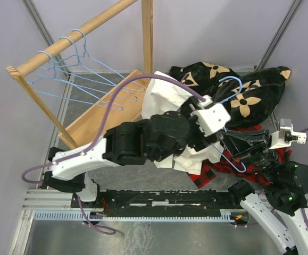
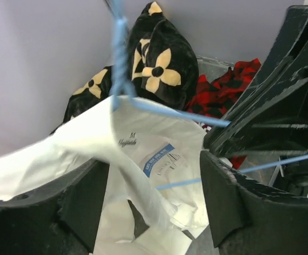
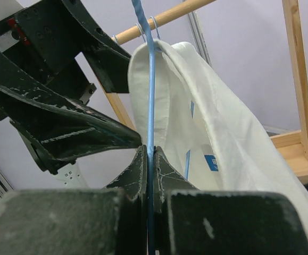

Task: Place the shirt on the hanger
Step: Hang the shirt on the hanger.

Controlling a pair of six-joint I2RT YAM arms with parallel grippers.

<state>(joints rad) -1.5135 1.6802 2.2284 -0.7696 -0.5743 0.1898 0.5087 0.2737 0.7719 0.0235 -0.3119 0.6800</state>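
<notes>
A wooden clothes rack (image 1: 74, 40) stands at the far left, with three spare blue wire hangers (image 1: 82, 74) hooked on its rail. Right of the rack, a black blanket with tan flowers (image 1: 255, 98) lies heaped. A red-and-black plaid garment (image 1: 209, 176) lies nearer, also to the rack's right.

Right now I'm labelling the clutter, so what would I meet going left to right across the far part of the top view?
Spare hangers on the wooden rail → shirt → black flowered blanket.
</notes>
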